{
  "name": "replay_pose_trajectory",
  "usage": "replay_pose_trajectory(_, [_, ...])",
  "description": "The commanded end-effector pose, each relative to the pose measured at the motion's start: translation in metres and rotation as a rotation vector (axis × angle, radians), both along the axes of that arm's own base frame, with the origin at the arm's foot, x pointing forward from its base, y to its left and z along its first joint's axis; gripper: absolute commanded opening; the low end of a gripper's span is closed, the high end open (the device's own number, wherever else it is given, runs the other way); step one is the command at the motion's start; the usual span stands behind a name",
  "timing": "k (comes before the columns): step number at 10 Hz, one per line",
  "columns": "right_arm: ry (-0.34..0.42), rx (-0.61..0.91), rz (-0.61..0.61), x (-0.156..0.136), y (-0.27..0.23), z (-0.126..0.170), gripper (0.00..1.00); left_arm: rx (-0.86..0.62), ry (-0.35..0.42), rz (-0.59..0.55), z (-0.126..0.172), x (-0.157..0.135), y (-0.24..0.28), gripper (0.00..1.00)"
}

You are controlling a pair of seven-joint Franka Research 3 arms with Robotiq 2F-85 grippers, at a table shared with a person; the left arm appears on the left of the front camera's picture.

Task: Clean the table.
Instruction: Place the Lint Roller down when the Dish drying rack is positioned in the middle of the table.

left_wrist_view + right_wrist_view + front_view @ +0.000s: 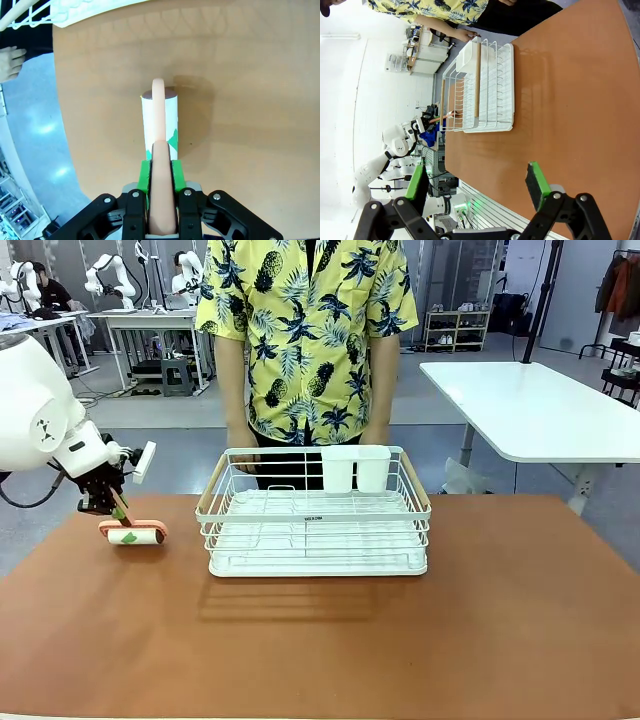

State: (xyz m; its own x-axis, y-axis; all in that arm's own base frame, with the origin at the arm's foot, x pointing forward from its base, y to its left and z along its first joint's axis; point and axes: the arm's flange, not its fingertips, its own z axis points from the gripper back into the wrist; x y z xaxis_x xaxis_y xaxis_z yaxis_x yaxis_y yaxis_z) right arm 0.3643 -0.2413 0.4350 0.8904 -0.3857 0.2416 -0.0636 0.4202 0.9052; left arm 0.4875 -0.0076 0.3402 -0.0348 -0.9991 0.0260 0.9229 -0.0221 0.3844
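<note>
Closest in, left gripper (161,200) clamped on peach handle (160,150) of lint roller (136,534), resting near table's (400,640) left edge. Best to keep roll flat, press lightly, sweep in straight strokes clear of white wire rack (315,512) at far middle. Right gripper (477,182) spread apart, holding nothing. Beyond: person behind rack, white-topped table (540,410), grey floor.
</note>
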Motion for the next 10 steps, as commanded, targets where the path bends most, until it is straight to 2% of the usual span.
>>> replay_pose_trajectory(1, [-0.012, 0.006, 0.006, -0.002, 0.000, 0.002, 1.00, -0.008, -0.023, -0.023, -0.006, -0.003, 0.005, 0.21])
replay_pose_trajectory(2, [-0.012, 0.006, 0.006, -0.002, 0.000, 0.002, 1.00, -0.004, -0.020, -0.023, -0.008, -0.005, 0.004, 0.21])
replay_pose_trajectory(3, [-0.012, 0.006, 0.006, -0.002, 0.000, 0.002, 1.00, 0.001, -0.016, -0.024, -0.009, -0.006, 0.004, 0.25])
replay_pose_trajectory(4, [-0.012, 0.006, 0.006, -0.002, 0.000, 0.002, 1.00, 0.002, -0.016, -0.033, -0.009, -0.008, 0.004, 0.52])
replay_pose_trajectory(5, [-0.012, 0.006, 0.006, -0.002, 0.000, 0.002, 1.00, 0.005, -0.016, -0.041, -0.007, -0.010, 0.003, 0.57])
replay_pose_trajectory(6, [-0.012, 0.006, 0.006, -0.002, 0.000, 0.002, 1.00, 0.009, -0.017, -0.048, -0.005, -0.014, 0.001, 0.84])
replay_pose_trajectory(7, [-0.012, 0.006, 0.006, -0.002, 0.000, 0.002, 1.00, 0.009, -0.019, -0.049, -0.002, -0.018, 0.000, 0.89])
replay_pose_trajectory(8, [-0.012, 0.006, 0.006, -0.002, 0.000, 0.002, 1.00, -0.004, 0.006, -0.030, 0.001, -0.023, 0.000, 1.00])
replay_pose_trajectory(10, [-0.012, 0.006, 0.006, -0.002, 0.000, 0.002, 1.00, 0.018, 0.049, 0.023, 0.009, -0.034, 0.000, 1.00])
